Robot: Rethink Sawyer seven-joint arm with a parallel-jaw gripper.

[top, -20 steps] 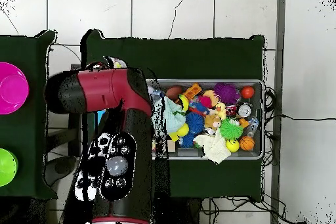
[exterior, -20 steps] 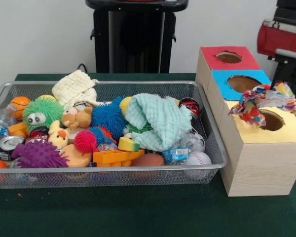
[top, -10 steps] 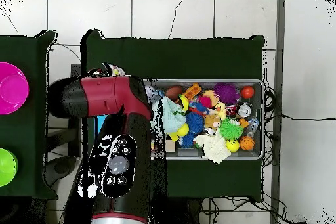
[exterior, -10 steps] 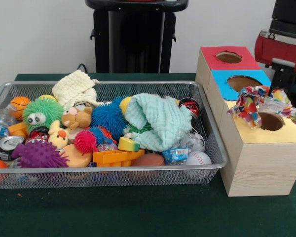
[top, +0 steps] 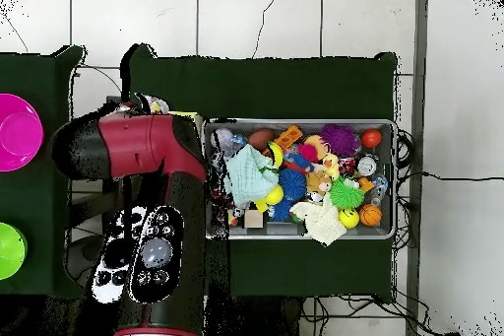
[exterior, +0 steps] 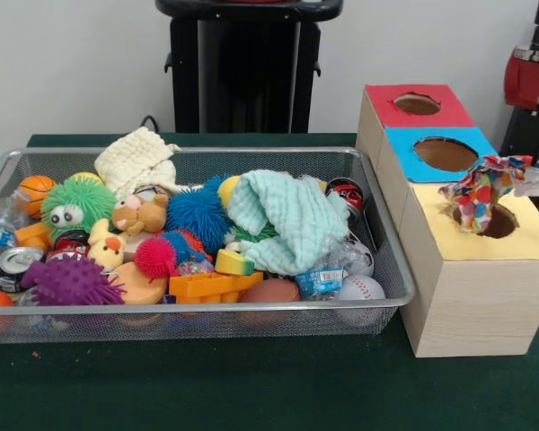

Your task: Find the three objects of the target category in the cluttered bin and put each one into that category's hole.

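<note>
The front view sits low and close, facing the mesh bin and wooden box on the tabletop. The overhead view looks straight down from high, sharing the bin.

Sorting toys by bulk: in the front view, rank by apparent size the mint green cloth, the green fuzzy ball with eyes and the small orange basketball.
1. mint green cloth
2. green fuzzy ball with eyes
3. small orange basketball

The two balls sit at similar depth; the ranking looks safe.
</note>
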